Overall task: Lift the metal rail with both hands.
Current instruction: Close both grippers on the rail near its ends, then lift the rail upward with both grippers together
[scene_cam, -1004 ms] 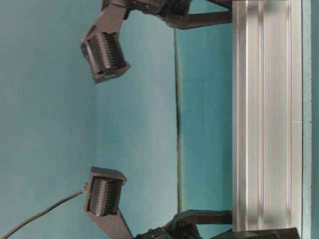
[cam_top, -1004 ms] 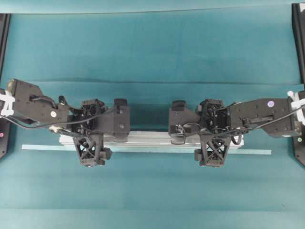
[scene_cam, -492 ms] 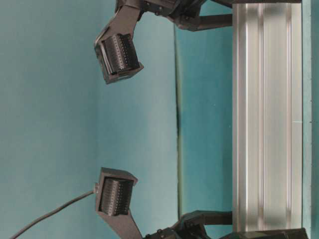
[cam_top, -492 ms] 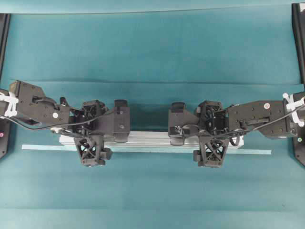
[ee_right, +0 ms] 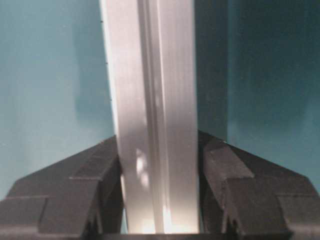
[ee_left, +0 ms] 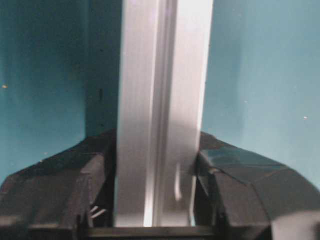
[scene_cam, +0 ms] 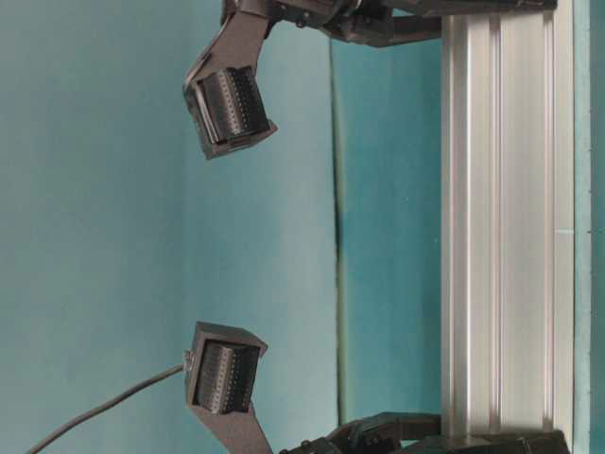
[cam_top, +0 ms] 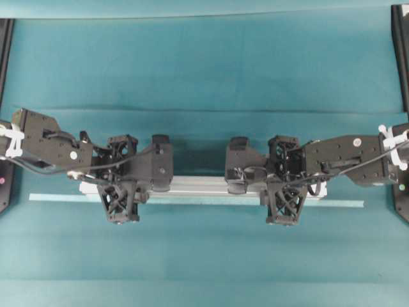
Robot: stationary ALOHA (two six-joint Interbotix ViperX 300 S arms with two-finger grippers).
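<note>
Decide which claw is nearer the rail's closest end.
Left. The left claw grips the rail close to its left end; the right claw grips farther in from the right end.

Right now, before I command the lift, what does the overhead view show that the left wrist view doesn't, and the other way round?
Only the overhead view shows the metal rail end to end, the right hand straddling it near one end, the left hand near the other, and the pale tape strip beside the rail. Only the left wrist view shows the contact up close: both fingers flush against the rail's sides with no visible gap. Both show the left hand on the rail over the teal table cover.
</note>
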